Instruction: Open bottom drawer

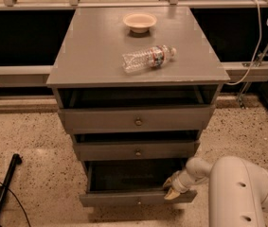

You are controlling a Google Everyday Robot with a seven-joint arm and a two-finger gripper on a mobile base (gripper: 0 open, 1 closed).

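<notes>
Bottom drawer [138, 198] stands pulled out low over the speckled floor [29, 136], end effector [174, 191] at its right top edge, grip cannot tell, grey counter [95, 46] carrying a bowl [139, 21] and a lying bottle [147, 58].

Our white, rounded arm [242, 193] bears small dark holes; its cream-tipped gripper [174, 191] sits at the right of the bottom drawer [124, 199].

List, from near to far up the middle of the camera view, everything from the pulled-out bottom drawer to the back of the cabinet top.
Nearest first: bottom drawer, with the tool at the right end of its front → middle drawer → top drawer → plastic bottle lying on its side → bowl.
</notes>
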